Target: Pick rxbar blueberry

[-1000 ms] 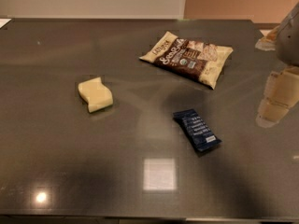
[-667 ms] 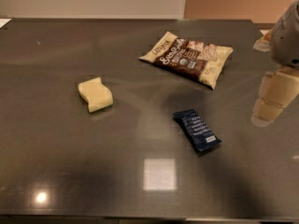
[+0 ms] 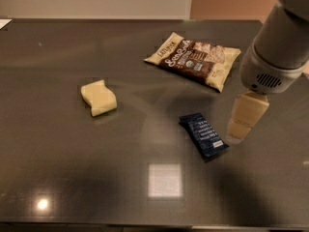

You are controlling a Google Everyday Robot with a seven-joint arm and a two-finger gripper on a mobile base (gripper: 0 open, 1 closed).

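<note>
The rxbar blueberry (image 3: 203, 134) is a small flat dark navy wrapper with white text, lying on the dark table (image 3: 96, 168) right of centre. My gripper (image 3: 243, 122) hangs from the grey arm at the right, just right of the bar, its cream fingers (image 3: 247, 114) pointing down well above the table top. It holds nothing.
A brown-and-cream snack bag (image 3: 194, 59) lies behind the bar. A pale yellow wavy sponge (image 3: 99, 97) lies at the left. The arm's grey wrist (image 3: 273, 66) looms over the right side. A bright light reflection (image 3: 165, 180) shows at the front.
The arm has swung in from the right edge toward the left, and the gripper has come down toward the rxbar blueberry. The objects on the table have not moved.
</note>
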